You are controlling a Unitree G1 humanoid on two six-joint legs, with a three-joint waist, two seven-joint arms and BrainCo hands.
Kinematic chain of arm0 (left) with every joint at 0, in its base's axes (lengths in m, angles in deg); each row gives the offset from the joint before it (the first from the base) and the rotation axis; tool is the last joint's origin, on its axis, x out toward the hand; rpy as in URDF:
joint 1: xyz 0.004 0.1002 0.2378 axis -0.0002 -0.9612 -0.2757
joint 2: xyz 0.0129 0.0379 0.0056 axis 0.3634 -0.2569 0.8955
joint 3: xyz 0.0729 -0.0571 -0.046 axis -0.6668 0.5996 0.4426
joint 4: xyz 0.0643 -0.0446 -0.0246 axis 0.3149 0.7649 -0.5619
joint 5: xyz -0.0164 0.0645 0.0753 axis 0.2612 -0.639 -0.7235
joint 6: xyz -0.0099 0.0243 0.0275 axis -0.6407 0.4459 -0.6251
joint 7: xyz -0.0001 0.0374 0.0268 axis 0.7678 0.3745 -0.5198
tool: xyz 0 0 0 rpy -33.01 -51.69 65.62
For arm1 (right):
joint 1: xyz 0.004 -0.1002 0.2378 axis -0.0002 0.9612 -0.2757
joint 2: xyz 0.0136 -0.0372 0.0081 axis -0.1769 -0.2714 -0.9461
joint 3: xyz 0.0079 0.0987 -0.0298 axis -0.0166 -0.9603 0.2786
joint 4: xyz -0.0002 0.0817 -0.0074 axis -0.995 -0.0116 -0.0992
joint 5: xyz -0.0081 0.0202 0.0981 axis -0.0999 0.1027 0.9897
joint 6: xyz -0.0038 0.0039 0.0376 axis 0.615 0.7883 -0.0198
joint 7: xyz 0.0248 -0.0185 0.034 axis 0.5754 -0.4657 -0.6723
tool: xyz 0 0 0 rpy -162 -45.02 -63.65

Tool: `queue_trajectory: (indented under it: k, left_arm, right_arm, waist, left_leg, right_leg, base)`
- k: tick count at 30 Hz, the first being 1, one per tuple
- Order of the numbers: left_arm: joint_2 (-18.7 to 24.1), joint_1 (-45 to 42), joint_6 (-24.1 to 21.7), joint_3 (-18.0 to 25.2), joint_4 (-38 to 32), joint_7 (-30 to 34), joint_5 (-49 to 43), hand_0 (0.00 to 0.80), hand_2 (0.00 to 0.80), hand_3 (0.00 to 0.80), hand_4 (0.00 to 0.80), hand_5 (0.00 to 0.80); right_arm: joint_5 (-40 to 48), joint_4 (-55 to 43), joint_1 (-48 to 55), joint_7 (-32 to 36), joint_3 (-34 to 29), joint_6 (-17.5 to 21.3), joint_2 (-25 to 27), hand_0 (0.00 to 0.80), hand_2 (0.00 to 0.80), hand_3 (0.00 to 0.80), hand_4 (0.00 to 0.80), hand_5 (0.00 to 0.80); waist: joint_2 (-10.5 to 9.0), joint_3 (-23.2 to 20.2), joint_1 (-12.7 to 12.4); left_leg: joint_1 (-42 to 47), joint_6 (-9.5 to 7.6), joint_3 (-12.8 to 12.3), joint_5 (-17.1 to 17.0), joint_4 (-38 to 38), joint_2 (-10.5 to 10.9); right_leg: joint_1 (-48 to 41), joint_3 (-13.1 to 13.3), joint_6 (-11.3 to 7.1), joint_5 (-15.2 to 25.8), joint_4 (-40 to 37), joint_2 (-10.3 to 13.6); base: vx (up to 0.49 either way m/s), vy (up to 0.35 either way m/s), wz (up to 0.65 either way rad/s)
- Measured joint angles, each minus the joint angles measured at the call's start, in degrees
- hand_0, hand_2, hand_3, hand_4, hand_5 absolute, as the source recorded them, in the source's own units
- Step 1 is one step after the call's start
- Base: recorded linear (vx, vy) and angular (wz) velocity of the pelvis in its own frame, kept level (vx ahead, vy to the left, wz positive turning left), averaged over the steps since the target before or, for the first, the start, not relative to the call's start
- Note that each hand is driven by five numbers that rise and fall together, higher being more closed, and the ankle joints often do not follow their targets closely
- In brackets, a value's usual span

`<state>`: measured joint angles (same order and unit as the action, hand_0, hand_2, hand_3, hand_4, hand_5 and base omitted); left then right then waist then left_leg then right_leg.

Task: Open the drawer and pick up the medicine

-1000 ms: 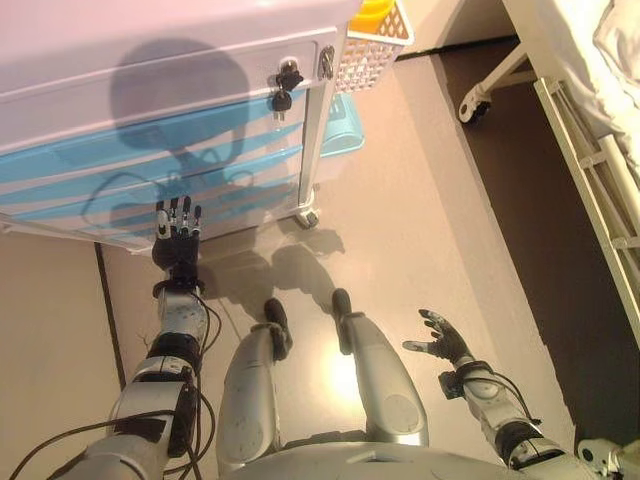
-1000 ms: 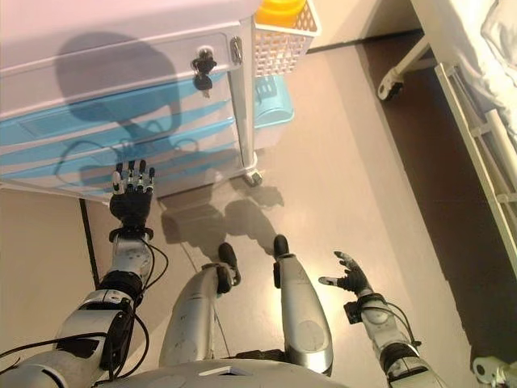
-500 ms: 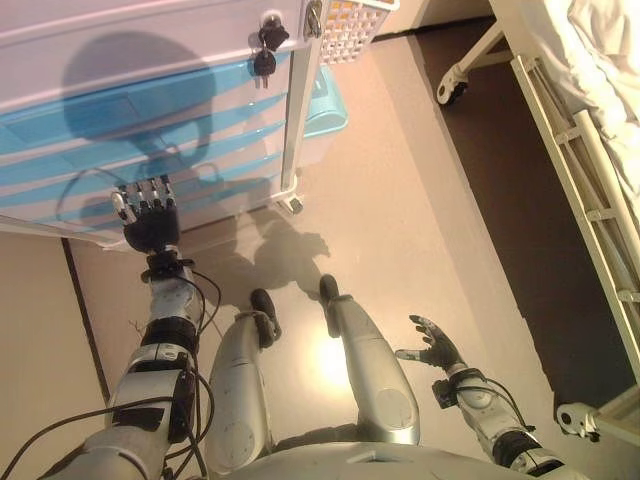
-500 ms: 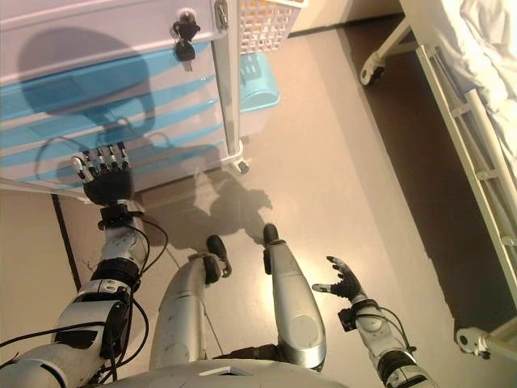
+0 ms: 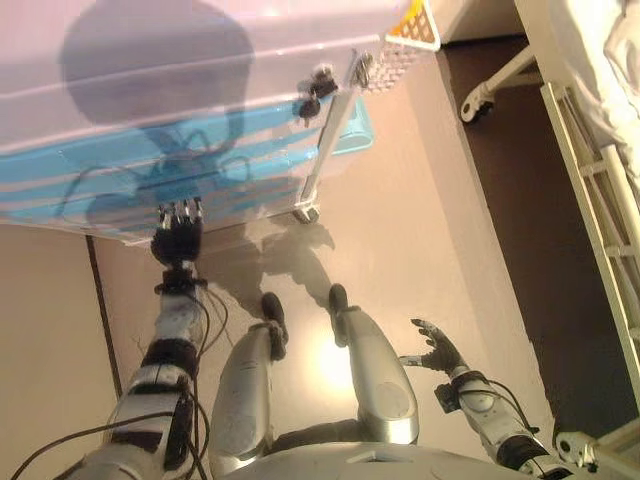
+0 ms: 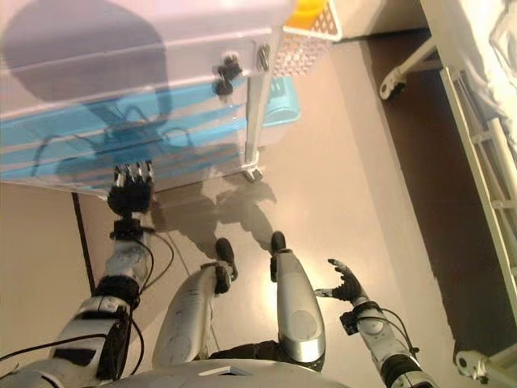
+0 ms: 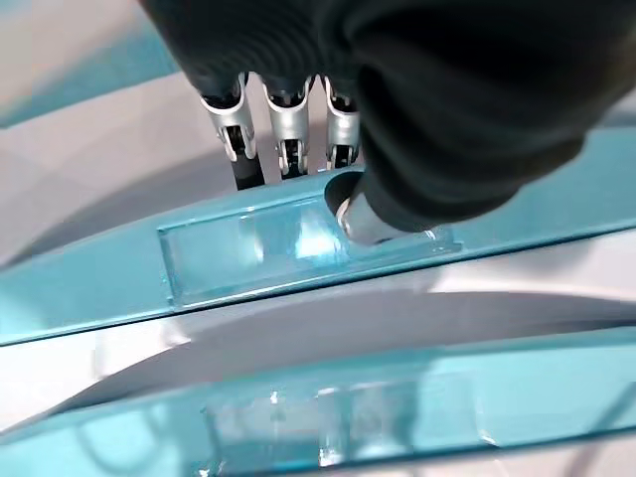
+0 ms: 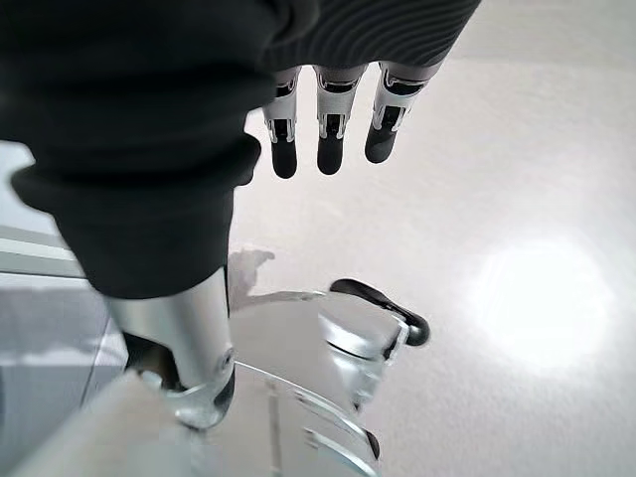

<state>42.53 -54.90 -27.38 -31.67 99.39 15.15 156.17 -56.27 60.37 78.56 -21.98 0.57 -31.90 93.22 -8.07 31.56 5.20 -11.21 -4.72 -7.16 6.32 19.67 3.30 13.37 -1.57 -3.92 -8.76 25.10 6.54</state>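
A white cabinet (image 5: 150, 90) with several light-blue drawers (image 5: 90, 170) stands ahead, all of them closed. No medicine is in sight. My left hand (image 5: 177, 238) is raised against the lowest drawers. In the left wrist view its half-curled fingers (image 7: 288, 129) reach the upper edge of a blue handle strip with a clear window (image 7: 248, 248), and the thumb (image 7: 363, 214) rests on that strip. My right hand (image 5: 437, 347) hangs low beside my right leg, open and empty, over bare floor (image 8: 497, 199).
Keys (image 5: 315, 92) hang from the lock on the cabinet's top drawer. A white mesh basket (image 5: 398, 48) holding something yellow is fixed at its right corner, with a blue bin (image 5: 352, 128) behind. A white bed frame (image 5: 590, 190) on wheels (image 5: 470, 100) runs along the right.
The head view has shifted. My left hand has stayed at the lowest drawers and now has its fingers and thumb on the handle strip. The right hand has barely moved.
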Motion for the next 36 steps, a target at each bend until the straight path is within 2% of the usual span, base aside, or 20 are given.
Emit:
queue_trajectory:
  k: [1,3,5,7,8,9,10,12,15,16,20,23,25,27,28,29,33,36]
  left_arm:
    - [-1.08,-3.13,1.39,-0.42,-0.73,0.41,-2.11,0.800,0.800,0.800,0.800,0.800]
    - [-1.72,-9.51,7.32,-1.29,-0.91,3.40,-3.79,0.800,0.800,0.800,0.800,0.800]
    - [-1.92,-14.92,12.36,-1.72,-0.82,5.21,-4.96,0.800,0.800,0.800,0.800,0.800]
    - [-2.51,-18.33,15.52,-1.50,1.69,7.92,-5.13,0.800,0.800,0.800,0.800,0.800]
    - [-2.11,-19.33,17.25,-1.12,3.44,9.30,-5.68,0.800,0.800,0.800,0.800,0.800]
    - [-1.20,-19.69,18.70,-1.08,5.95,11.44,-5.75,0.800,0.800,0.800,0.800,0.800]
    - [-1.05,-19.76,20.20,-0.62,8.48,13.10,-5.76,0.800,0.800,0.800,0.800,0.800]
    - [-3.30,-19.99,21.97,1.41,16.02,14.94,-6.02,0.800,0.800,0.800,0.800,0.800]
    - [-4.54,-22.77,23.23,4.96,23.98,15.17,-8.54,0.800,0.800,0.800,0.800,0.800]
    - [-4.70,-22.65,24.10,5.41,24.72,14.04,-10.17,0.800,0.800,0.800,0.800,0.800]
    - [-4.99,-20.69,25.65,9.21,27.52,9.45,-14.95,0.800,0.800,0.800,0.800,0.800]
    - [-4.47,-20.28,25.80,9.29,28.85,8.86,-17.75,0.800,0.800,0.800,0.800,0.800]
    - [-4.13,-20.26,25.63,9.18,28.97,8.87,-19.36,0.800,0.800,0.800,0.800,0.800]
    - [-4.16,-20.24,24.55,9.03,29.26,8.88,-21.22,0.800,0.800,0.800,0.800,0.800]
    - [-4.17,-20.30,23.12,8.83,29.34,8.87,-22.51,0.329,0.329,0.329,0.329,0.329]
    - [-4.14,-20.28,20.97,8.34,29.39,8.79,-23.65,0.000,0.000,0.000,0.000,0.000]
    - [-4.02,-20.65,11.31,6.19,29.69,5.91,-27.30,0.000,0.000,0.000,0.000,0.000]
    - [-3.98,-20.65,3.44,4.26,29.60,1.22,-30.47,0.000,0.000,0.000,0.000,0.000]
  right_arm:
    - [-0.41,-0.79,0.91,-0.11,-0.41,-0.66,-0.03,0.000,0.000,0.000,0.000,0.000]
    - [-1.84,-1.45,0.70,0.42,-0.55,-1.54,-0.17,0.000,0.000,0.000,0.000,0.000]
    - [-3.11,-2.11,-0.65,1.57,-0.73,-1.66,-1.07,0.000,0.000,0.000,0.000,0.000]
    - [-3.79,-1.10,-3.16,2.79,-0.93,-2.15,-1.65,0.000,0.000,0.000,0.000,0.000]
    - [-3.89,-0.61,-4.02,3.24,-1.70,-1.89,-1.72,0.000,0.000,0.000,0.000,0.000]
    - [-3.90,-0.32,-4.86,3.70,-2.58,-2.02,-1.68,0.000,0.000,0.000,0.000,0.000]
    - [-3.89,0.60,-5.37,3.96,-3.88,-1.72,-1.50,0.000,0.000,0.000,0.000,0.000]
    - [-3.69,5.50,-6.35,4.58,-6.10,-1.67,-0.67,0.000,0.000,0.000,0.000,0.000]
    - [-3.36,12.30,-5.82,5.17,-7.11,-0.89,0.36,0.000,0.000,0.000,0.000,0.000]
    - [-3.27,13.69,-5.49,5.21,-7.24,-0.62,0.91,0.000,0.000,0.000,0.000,0.000]
    - [-2.10,16.78,-5.48,5.53,-8.98,0.37,1.42,0.000,0.000,0.000,0.000,0.000]
    - [-1.18,18.21,-4.69,5.75,-9.42,0.56,1.37,0.000,0.000,0.000,0.000,0.000]
    - [-1.19,19.15,-3.97,5.65,-9.42,0.67,1.32,0.000,0.000,0.000,0.000,0.000]
    - [-1.20,19.93,-2.89,5.19,-9.42,0.94,1.29,0.000,0.000,0.000,0.000,0.000]
    - [-1.20,20.23,-2.51,5.12,-9.41,1.14,1.23,0.000,0.000,0.000,0.000,0.000]
    - [-1.20,20.57,-2.45,5.10,-9.41,1.28,1.11,0.000,0.000,0.000,0.000,0.000]
    - [-1.19,20.60,-0.69,4.66,-9.46,2.84,1.06,0.000,0.000,0.000,0.000,0.000]
    - [-1.19,20.42,-0.29,3.79,-9.46,4.61,1.05,0.000,0.000,0.000,0.000,0.000]
  waist:
    - [-0.01,-0.01,-1.00]
    - [-0.02,-0.01,-3.30]
    - [0.05,0.01,-5.68]
    - [0.48,0.09,-7.12]
    - [1.22,0.21,-7.97]
    - [0.77,-0.17,-9.10]
    - [0.82,-0.21,-10.40]
    - [3.46,-2.68,-11.41]
    - [5.63,-8.06,-12.92]
    - [6.29,-9.59,-12.99]
    - [7.82,-13.26,-13.46]
    - [8.39,-15.48,-13.27]
    - [8.54,-15.86,-12.99]
    - [8.92,-16.45,-12.75]
    - [9.07,-16.75,-12.60]
    - [9.13,-16.91,-12.19]
    - [9.44,-18.81,-11.05]
    - [9.36,-19.92,-10.83]
  left_leg:
    - [2.26,0.56,1.26,-0.63,-2.01,0.09]
    - [6.54,1.68,4.75,-1.55,-5.54,-0.06]
    - [9.53,2.67,7.44,-2.24,-7.55,-0.60]
    - [12.24,3.39,9.58,-2.70,-9.42,-1.33]
    - [12.77,3.94,11.42,-2.83,-9.67,-1.60]
    - [13.02,4.71,11.65,-2.81,-9.64,-1.50]
    - [13.17,5.38,11.62,-2.60,-9.34,-0.90]
    - [13.09,6.51,11.31,-3.13,-9.33,-2.35]
    - [12.85,8.16,11.34,-4.24,-10.10,-3.36]
    - [12.26,8.51,11.43,-4.66,-10.36,-3.38]
    - [11.50,8.57,11.21,-6.18,-11.06,-3.70]
    - [10.20,8.40,10.16,-6.17,-11.35,-3.65]
    - [9.74,7.17,9.99,-6.95,-12.25,-3.34]
    - [9.64,6.83,9.92,-7.30,-12.91,-3.16]
    - [9.66,6.65,9.91,-7.46,-13.08,-3.12]
    - [9.74,6.62,9.87,-7.56,-13.08,-3.10]
    - [10.24,6.59,9.54,-7.60,-13.40,-3.13]
    - [11.40,6.60,8.51,-7.74,-14.50,-3.18]
  right_leg:
    - [-2.37,-1.25,0.01,-0.01,-1.45,0.09]
    - [-6.44,-3.71,0.78,-0.56,-2.00,-0.32]
    - [-8.39,-4.50,1.67,-1.23,0.01,-1.00]
    - [-8.62,-5.23,1.90,-1.89,3.70,-1.47]
    - [-8.75,-5.17,2.52,-5.48,3.51,-2.38]
    - [-9.92,-4.79,2.86,-5.23,-2.43,-2.92]
    - [-11.05,-5.55,5.17,-2.30,-5.96,-2.72]
    - [-13.36,-8.20,5.84,-1.49,-8.51,-3.79]
    - [-15.05,-10.42,6.68,-1.04,-11.42,-4.95]
    - [-15.19,-10.87,6.85,-1.09,-12.17,-5.11]
    - [-14.71,-11.80,7.60,-1.21,-12.50,-5.25]
    - [-12.78,-11.81,7.63,-1.24,-11.32,-4.93]
    - [-11.52,-11.78,7.51,-1.30,-10.15,-4.59]
    - [-10.96,-11.78,7.43,-1.32,-9.83,-4.30]
    - [-10.77,-11.66,7.40,-1.33,-9.64,-4.22]
    - [-10.76,-11.60,7.37,-1.32,-9.61,-4.20]
    - [-10.68,-11.20,6.95,-1.37,-9.54,-4.26]
    - [-10.84,-10.25,6.91,-1.36,-9.57,-4.41]
  base:
    - [0.040,-0.289,0.68]
    - [0.047,-0.289,0.73]
    - [0.077,-0.277,0.64]
    - [0.016,-0.226,0.65]
    - [-0.033,-0.178,0.67]
    - [-0.049,-0.160,0.65]
    - [-0.045,-0.137,0.67]
    - [-0.046,-0.127,0.61]
    - [-0.055,-0.074,0.40]
    - [-0.060,-0.009,0.42]
    - [-0.036,0.037,0.17]
    - [-0.020,0.066,0.01]
    - [0.015,0.067,0.00]
    - [0.038,0.073,0.00]
    - [0.035,0.063,-0.06]
    - [0.038,0.067,-0.05]
    - [0.054,0.080,-0.05]
    - [0.066,0.081,-0.18]
